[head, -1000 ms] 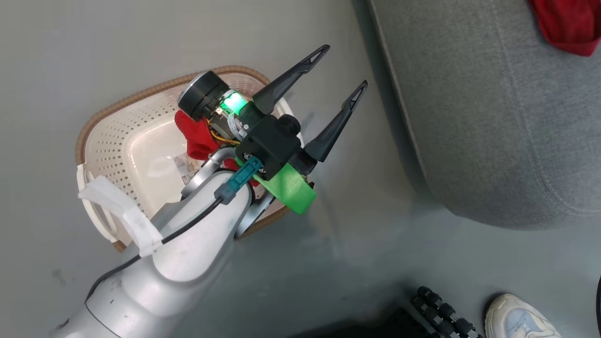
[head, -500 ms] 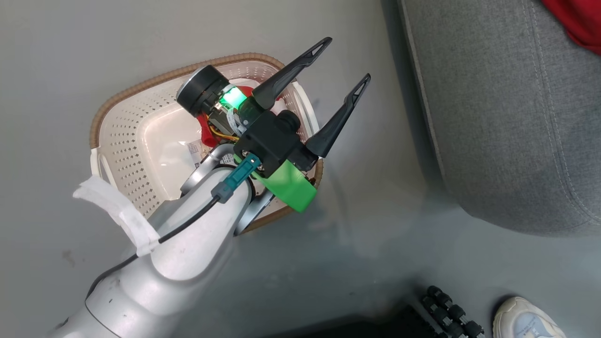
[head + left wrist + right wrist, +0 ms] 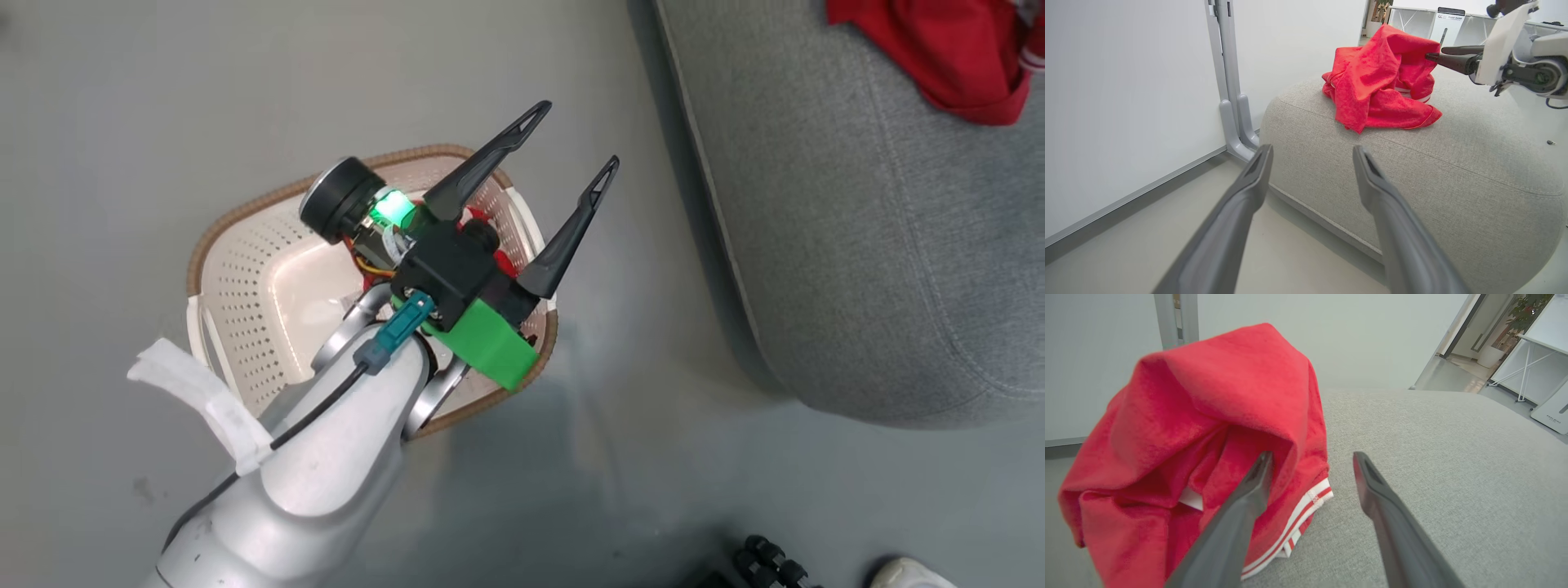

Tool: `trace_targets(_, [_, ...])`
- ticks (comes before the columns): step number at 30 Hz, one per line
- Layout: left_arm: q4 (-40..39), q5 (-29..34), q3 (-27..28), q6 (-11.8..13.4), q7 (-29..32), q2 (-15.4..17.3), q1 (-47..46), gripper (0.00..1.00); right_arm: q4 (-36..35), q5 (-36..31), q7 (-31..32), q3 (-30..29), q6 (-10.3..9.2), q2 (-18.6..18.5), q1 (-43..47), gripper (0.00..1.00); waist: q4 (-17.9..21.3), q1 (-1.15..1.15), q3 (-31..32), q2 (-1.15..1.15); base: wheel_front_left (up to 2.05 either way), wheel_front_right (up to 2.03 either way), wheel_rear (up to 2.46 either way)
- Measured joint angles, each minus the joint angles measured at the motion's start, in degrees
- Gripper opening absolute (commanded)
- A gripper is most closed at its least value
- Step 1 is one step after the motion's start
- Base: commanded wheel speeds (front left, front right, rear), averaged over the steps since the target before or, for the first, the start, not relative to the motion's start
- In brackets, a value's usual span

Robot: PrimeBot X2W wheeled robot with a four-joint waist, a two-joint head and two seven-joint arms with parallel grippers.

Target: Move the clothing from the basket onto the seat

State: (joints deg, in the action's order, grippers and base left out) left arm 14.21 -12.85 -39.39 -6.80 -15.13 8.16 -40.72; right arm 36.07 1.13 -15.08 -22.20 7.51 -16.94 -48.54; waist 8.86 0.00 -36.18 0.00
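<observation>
Fingers of the left gripper (image 3: 578, 135) stand wide apart with nothing between them, hovering above the cream-white perforated plastic basket with a brown woven-look rim (image 3: 245, 214), which sits on the floor.

What the next move turns on is that the bright red soft-fabric garment lying in the basket (image 3: 500, 263) is not ahead of these fingers. It lies behind and beneath their roots, mostly hidden under the wrist. It is too crumpled and covered to give a long axis. The tips point up and away, past the rim, toward the large light-grey woven-fabric seat cushion (image 3: 857, 245). In the left wrist view the same fingers (image 3: 1312, 149) look straight at the cushion's rounded side.

To my mind, the wrist has to tip downward and bring the tips back over the fabric before any closing would catch it.

The left arm is plainly the nearer one. The right gripper (image 3: 1312, 455) is over the seat, well apart from the basket, its fingers also spread and gripping nothing. Just beside one finger, perhaps touching it, is a second red garment with white-striped trim (image 3: 1208, 396), already heaped on the cushion.
</observation>
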Motion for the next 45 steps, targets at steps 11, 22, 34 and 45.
trace_targets(11, [-0.9,-1.0,6.7,1.2,0.0,-0.4,8.1,1.00,-15.7,4.0,0.0,5.9,0.00,3.6,13.8,1.00,-1.2,-0.01,8.4,0.00,0.00,0.00,0.00])
trace_targets(22, [-1.5,-1.3,15.9,1.8,0.0,-1.2,16.2,1.00,-24.8,5.4,0.0,15.2,0.00,8.6,22.6,1.00,-5.2,-0.01,16.1,0.00,0.00,0.00,0.00])
trace_targets(34, [-0.8,-0.6,25.3,1.6,0.0,-2.6,22.3,1.00,-26.1,6.9,0.0,24.0,0.00,12.1,25.2,1.00,-10.6,-0.01,21.7,0.00,0.00,0.00,0.00])
trace_targets(45, [-1.3,0.5,32.2,1.3,0.0,-4.0,27.7,1.00,-28.9,7.0,0.0,25.1,0.00,13.6,31.5,1.00,-13.2,-0.01,26.4,0.00,0.00,0.00,0.00])
